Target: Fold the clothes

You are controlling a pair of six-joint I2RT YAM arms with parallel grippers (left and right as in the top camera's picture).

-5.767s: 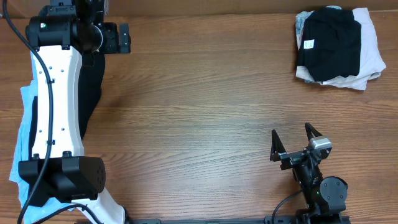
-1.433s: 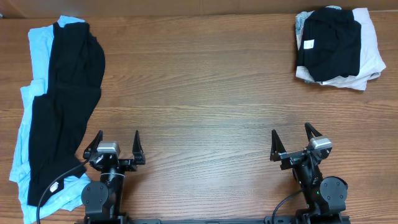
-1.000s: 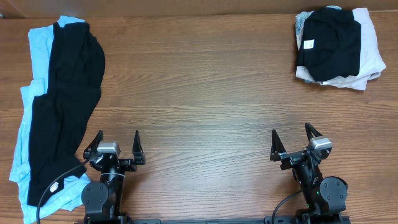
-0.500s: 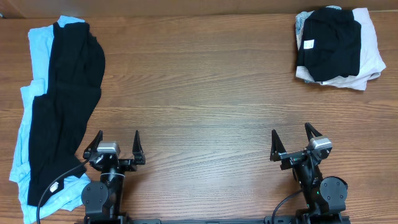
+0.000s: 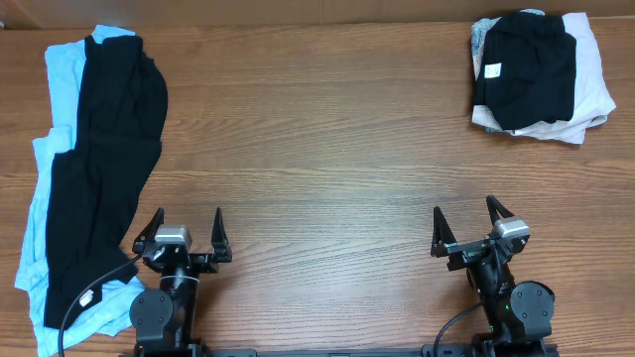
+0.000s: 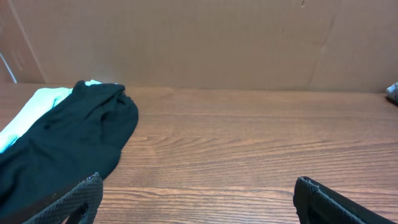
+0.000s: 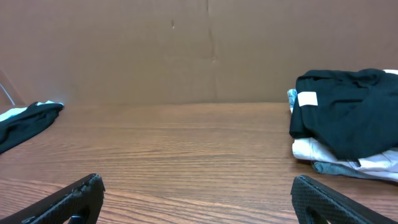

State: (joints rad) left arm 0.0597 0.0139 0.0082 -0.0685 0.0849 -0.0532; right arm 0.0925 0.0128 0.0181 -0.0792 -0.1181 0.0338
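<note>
Overhead, the left gripper [image 5: 188, 224] sits at the near edge of the table [image 5: 317, 149], released and spread wide, holding nothing and touching no cloth. The right gripper [image 5: 464, 220] is the same: wide apart, empty, over bare wood. The shirt [image 5: 99, 169] lies just beside the left gripper on its left and runs well ahead of it, crumpled lengthwise on top of a blue garment [image 5: 62, 74]. A folded stack [image 5: 541, 74] rests far ahead of the right gripper and to its right. The step in hand looks like fetching the shirt for folding, and no grasp has begun. To do it well, the left gripper should probably close on a free black edge, such as the rumpled end farthest ahead of it. It should pinch only that one layer so the blue garment beneath does not come along. The shirt then wants dragging low onto the bare wood ahead and between the two grippers. There the right gripper can take the opposite edge and the pair can pull it flat before any fold.
</note>
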